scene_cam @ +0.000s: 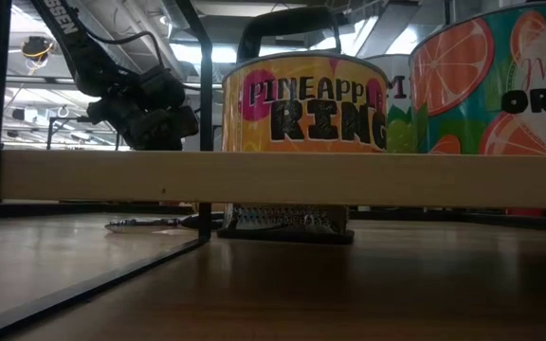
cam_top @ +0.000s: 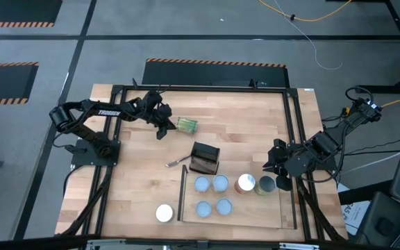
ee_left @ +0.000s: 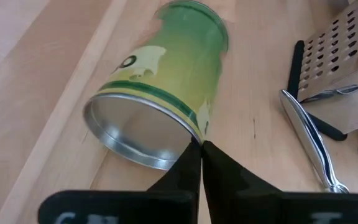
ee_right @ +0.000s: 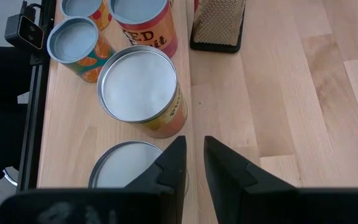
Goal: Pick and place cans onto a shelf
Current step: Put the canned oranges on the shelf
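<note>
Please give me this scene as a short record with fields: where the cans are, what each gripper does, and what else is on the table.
lying can: green-labelled tin with silver end, on its side on the tabletop, off the shelf
shelf: light-wood platform with black frame, several upright tins on it
left gripper: shut, tips at the lying can's rim, pinching it
right gripper: over the shelf tins, empty
other: metal box grater, white-topped tin outside the shelf

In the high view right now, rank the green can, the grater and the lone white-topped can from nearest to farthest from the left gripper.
1. Green can, lying on its side just beside the left gripper.
2. Grater, mid-table, toward the shelf.
3. White-topped can, near the front edge, outside the shelf's left rail.
</note>
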Controlling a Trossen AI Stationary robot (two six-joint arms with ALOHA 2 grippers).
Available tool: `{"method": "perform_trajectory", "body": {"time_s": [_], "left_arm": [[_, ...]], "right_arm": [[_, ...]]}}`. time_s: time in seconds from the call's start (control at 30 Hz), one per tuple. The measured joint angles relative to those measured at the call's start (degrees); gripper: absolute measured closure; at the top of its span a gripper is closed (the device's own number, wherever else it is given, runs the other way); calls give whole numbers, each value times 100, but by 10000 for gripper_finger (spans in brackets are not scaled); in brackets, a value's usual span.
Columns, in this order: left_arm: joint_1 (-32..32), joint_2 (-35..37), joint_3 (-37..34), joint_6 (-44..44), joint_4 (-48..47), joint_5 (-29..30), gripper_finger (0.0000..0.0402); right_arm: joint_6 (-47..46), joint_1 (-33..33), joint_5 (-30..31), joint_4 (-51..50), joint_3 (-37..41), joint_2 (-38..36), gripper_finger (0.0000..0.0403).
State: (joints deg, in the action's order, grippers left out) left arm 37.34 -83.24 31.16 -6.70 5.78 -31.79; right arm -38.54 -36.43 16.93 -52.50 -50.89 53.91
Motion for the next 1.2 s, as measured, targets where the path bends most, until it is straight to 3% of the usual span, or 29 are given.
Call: {"method": "perform_trajectory", "body": {"time_s": [0.6, 0.73, 0.93, 1.2], "left_arm": [[0, 17, 0, 509, 52, 35, 401], [-2, 275, 108, 514, -317, 96, 401], [-2, 906, 491, 501, -1616, 269, 401], [-317, 1559, 1714, 494, -4972, 1102, 401]], "right_arm": [[0, -1, -1, -1, 0, 0, 341], [2, -1, -2, -1, 2, 0, 341], [2, 0, 0, -3, 2, 0, 341], [27, -1, 0, -5, 2, 0, 341]]}}
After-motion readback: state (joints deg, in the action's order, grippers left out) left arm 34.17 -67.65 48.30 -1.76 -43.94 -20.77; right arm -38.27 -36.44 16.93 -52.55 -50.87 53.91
